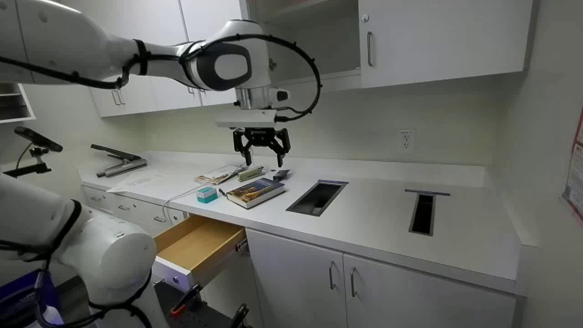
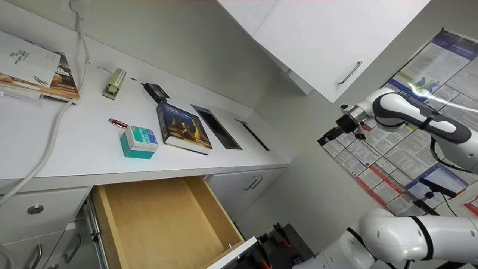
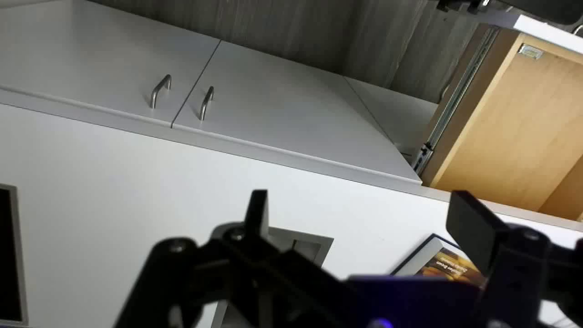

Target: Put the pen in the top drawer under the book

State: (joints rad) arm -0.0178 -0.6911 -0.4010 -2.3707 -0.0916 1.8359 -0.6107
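The pen [image 2: 118, 123] is red with silver parts and lies on the white counter, its end against the teal box, in an exterior view. It shows small and dark in an exterior view [image 1: 222, 192]. The book [image 2: 185, 127] is a dark-blue hardcover with a chess picture, flat on the counter right of the box; it also shows partly in the wrist view [image 3: 448, 264]. The top drawer [image 1: 200, 241] is pulled open below the counter edge, pale wood inside, also in an exterior view [image 2: 160, 224]. My gripper [image 1: 264, 161] is open with nothing between its fingers, above the counter.
A teal-and-white box [image 2: 140, 142] stands beside the pen. A green stapler [image 2: 114, 84], a black object [image 2: 155, 91], magazines [image 2: 33, 71] and a white cable [image 2: 56, 130] lie on the counter. A framed cutout [image 1: 317, 197] is right of the book. An upper cabinet [image 1: 314, 45] hangs open.
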